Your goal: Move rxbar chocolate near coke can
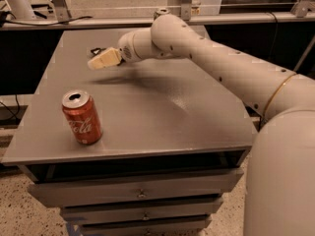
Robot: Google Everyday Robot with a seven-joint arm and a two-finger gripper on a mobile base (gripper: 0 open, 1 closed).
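The chocolate bar lay at the far left of the table, near the back edge. Only a dark sliver of its wrapper showed, because the gripper sat in front of it and covered the rest. The gripper was low over the tabletop, right at the bar, with its pale tip pointing left. Whether it was open or closed could not be told from this angle, nor whether it had any hold on the bar or was touching it at all.

The white arm stretched in from the right, crossing the back half of the table to get there. The coke can stood upright near the front left corner, well apart from the bar, with bare grey tabletop between them. Below the tabletop was a stack of drawers.

By my reading, the step in hand was the approach and pickup: the gripper was at the bar, but the bar was not lifted and no carry had begun. The next move called for a firm grip on the thin, flat wrapper, then a lift and a carry toward the front of the table. The bar would have to be set down just beside the can without knocking it over.
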